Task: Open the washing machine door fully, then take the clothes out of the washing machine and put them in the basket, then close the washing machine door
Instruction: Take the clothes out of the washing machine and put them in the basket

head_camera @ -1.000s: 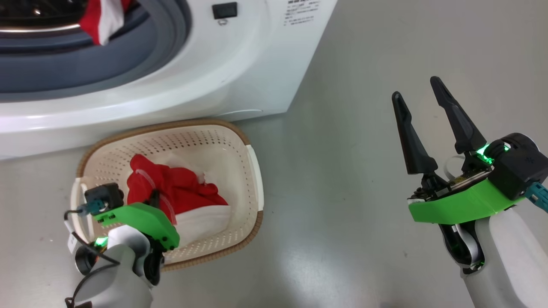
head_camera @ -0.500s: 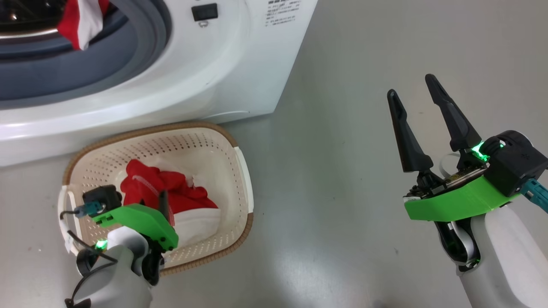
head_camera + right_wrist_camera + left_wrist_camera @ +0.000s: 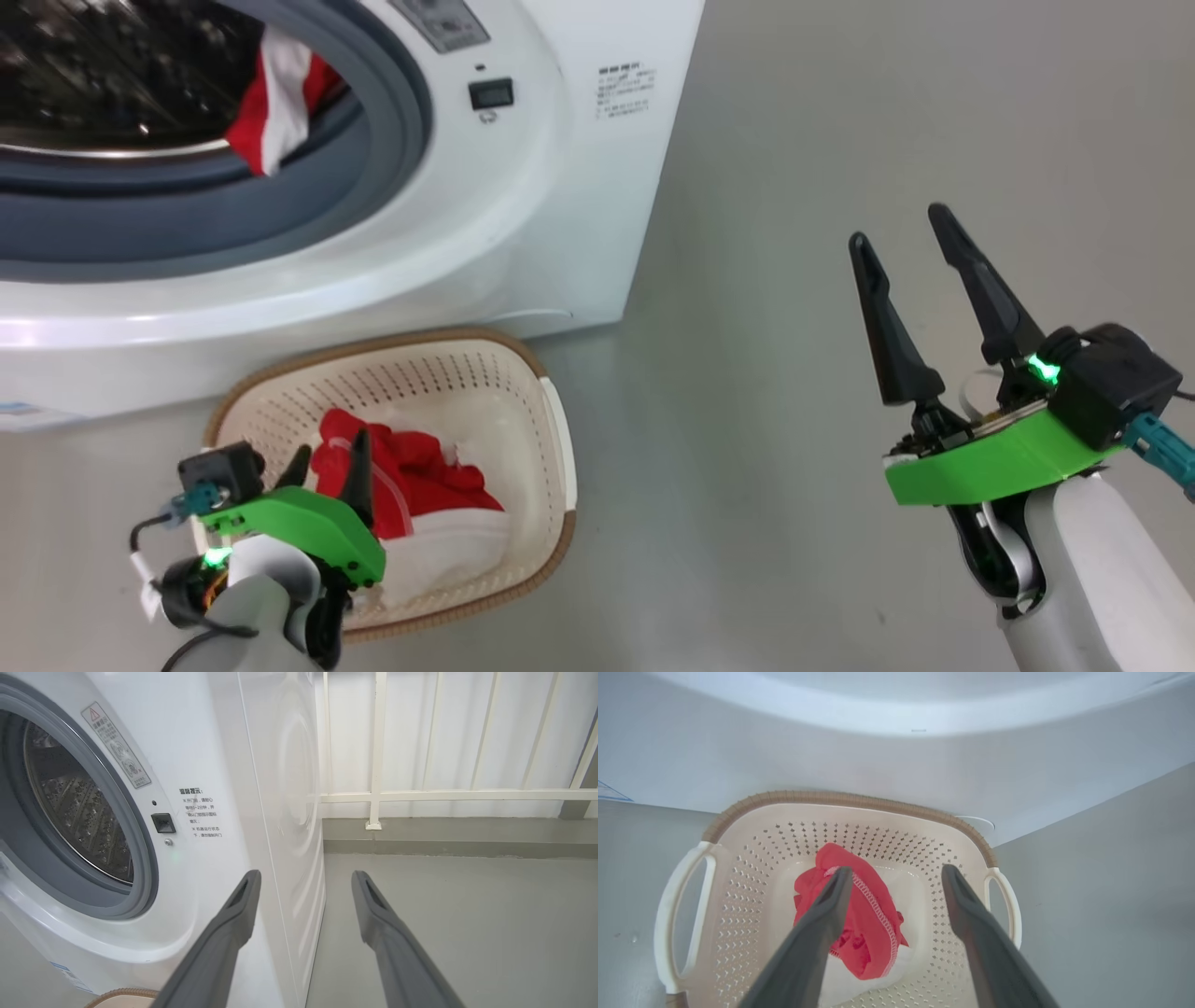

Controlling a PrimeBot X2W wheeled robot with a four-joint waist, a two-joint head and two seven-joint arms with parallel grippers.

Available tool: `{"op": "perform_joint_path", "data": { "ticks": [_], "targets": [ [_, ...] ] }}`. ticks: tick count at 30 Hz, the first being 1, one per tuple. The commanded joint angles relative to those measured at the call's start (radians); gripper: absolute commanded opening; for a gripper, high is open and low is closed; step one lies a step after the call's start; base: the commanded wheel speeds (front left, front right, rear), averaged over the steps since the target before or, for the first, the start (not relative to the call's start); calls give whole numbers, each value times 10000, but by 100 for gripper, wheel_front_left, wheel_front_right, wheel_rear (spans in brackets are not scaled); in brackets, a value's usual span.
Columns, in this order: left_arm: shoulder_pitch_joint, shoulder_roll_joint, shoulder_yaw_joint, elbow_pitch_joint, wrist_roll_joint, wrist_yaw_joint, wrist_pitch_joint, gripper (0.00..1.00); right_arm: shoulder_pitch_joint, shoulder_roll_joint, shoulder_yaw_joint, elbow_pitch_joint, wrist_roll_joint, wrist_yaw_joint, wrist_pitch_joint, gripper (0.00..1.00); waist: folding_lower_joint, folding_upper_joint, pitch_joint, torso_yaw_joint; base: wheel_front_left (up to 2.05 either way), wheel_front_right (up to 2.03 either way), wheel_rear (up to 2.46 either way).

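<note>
We see the left gripper (image 3: 332, 448) and the right gripper (image 3: 896, 227) built alike: two long, tapering matte-black fingers (image 3: 892, 327) on a bright green plastic bracket (image 3: 990, 462), over a rounded pale grey forearm (image 3: 1092, 569). At the right bracket's two o'clock sits a black boxy camera housing (image 3: 1116, 383) with a teal plug (image 3: 1158, 446). Thin black cables (image 3: 138, 534) loop at the left bracket's eight o'clock.

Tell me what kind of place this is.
Probably a laundry corner, maybe on a balcony: a front-loading washing machine, a basket holding red clothes on the grey floor, and a white railing behind.
</note>
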Motion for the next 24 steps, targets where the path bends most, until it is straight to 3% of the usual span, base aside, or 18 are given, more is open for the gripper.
{"op": "perform_joint_path", "data": {
  "ticks": [1,10,17,20,24],
  "targets": [
    [395,351,345,-464,105,-31,-121,100,202,-33,130,-183,-84,48,-63,100,0,-1,-571,236,0,0,0],
    [1974,403,1260,-2847,653,-7,-124,100,782,73,-8,-72,-206,48,-63,100,0,-1,-1727,291,0,0,0],
    [3165,464,1720,-4665,1629,406,-125,100,1143,157,-101,-71,-277,48,-63,100,0,-1,-2337,197,0,0,0],
    [3619,474,2034,-5531,1907,376,-125,100,1306,186,-151,-78,-299,48,-63,100,0,-1,-2553,180,0,0,0],
    [4334,463,2161,-7379,2972,606,-125,100,1580,214,-211,-13,-361,48,-63,100,0,-1,-2841,205,0,0,0]
  ]
}}
